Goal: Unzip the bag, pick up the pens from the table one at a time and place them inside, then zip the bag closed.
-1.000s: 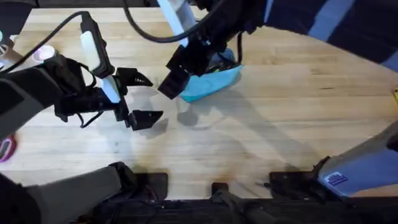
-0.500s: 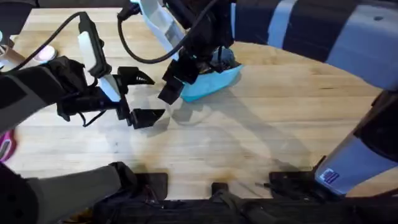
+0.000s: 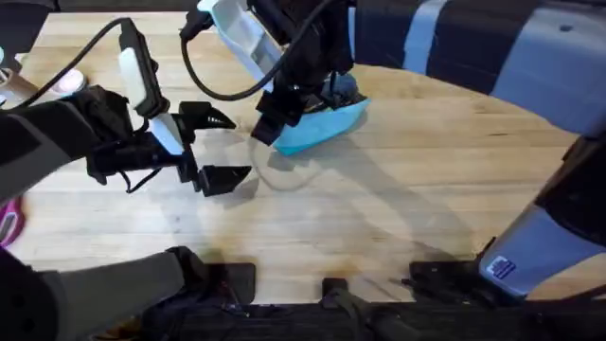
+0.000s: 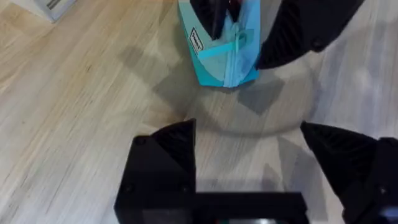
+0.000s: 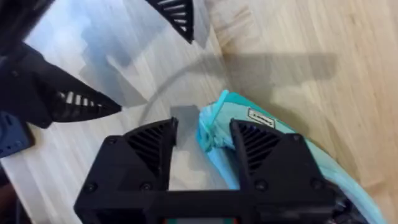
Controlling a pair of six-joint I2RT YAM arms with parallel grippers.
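right hand [image 3: 270, 133] lowered to bag [image 3: 327, 125] tip (fingers apart), left hand [image 3: 220, 147] spread

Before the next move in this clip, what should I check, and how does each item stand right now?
1. Bag lies flat on the table: ok.
2. Right gripper at the bag's end, fingers open: ok.
3. Right fingers astride the zipper pull: ok; one finger lies over the fabric.
4. Left gripper open, apart from the bag: ok.
5. Left gripper steadying the bag: not ok.
6. Zipper fully shut: cannot tell.
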